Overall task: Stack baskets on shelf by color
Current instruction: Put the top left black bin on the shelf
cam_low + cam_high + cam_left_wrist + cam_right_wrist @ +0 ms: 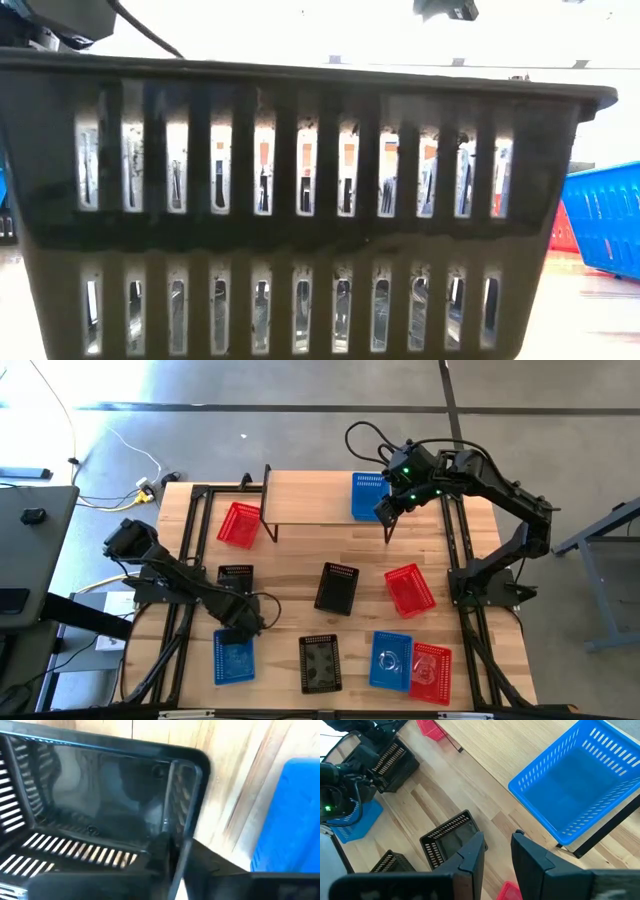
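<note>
One blue basket [367,496] has been set on the shelf [310,500]; the right gripper [497,851] hovers beside it, fingers parted. The left gripper [240,622] is held at a black basket [100,805]; its fingers are nearly closed.

The high view shows 9 baskets in all: 3 red, 3 blue and 3 black. The red ones are at [239,524], [410,589] and [431,672]. The blue ones are at [369,496], [233,657] and [391,660]. The black ones are at [235,577], [336,588] and [320,663]. There is 1 shelf [310,500], 1 bench [300,565] and 2 robot arms.
</note>
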`<state>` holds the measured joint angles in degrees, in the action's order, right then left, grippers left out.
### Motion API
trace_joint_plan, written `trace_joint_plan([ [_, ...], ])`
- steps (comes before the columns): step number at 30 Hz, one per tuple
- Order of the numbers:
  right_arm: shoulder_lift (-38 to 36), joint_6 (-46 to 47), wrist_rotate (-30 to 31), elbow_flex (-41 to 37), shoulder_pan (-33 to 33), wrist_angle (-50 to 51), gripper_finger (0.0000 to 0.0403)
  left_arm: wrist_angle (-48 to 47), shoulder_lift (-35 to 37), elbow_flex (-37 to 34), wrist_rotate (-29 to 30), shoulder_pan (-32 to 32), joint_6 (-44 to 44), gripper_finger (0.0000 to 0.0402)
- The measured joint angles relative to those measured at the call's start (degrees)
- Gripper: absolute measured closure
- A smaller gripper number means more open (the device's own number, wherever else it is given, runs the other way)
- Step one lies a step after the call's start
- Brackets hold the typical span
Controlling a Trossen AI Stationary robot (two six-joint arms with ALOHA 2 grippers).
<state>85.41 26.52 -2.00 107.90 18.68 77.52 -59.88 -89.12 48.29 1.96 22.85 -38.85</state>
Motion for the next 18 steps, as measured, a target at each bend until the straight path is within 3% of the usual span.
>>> trace_joint_plan([
  [9,0.0,0.0,0.0,0.0,0.0,0.0,0.032,-0.9,3.2,1.6,-0.2,-0.1,-3.0,0.0399],
  [18,0.0,0.4,0.0,0.0,0.0,-0.2,0.032,-6.0,6.7,10.9,3.2,-0.4,-1.9,0.04],
])
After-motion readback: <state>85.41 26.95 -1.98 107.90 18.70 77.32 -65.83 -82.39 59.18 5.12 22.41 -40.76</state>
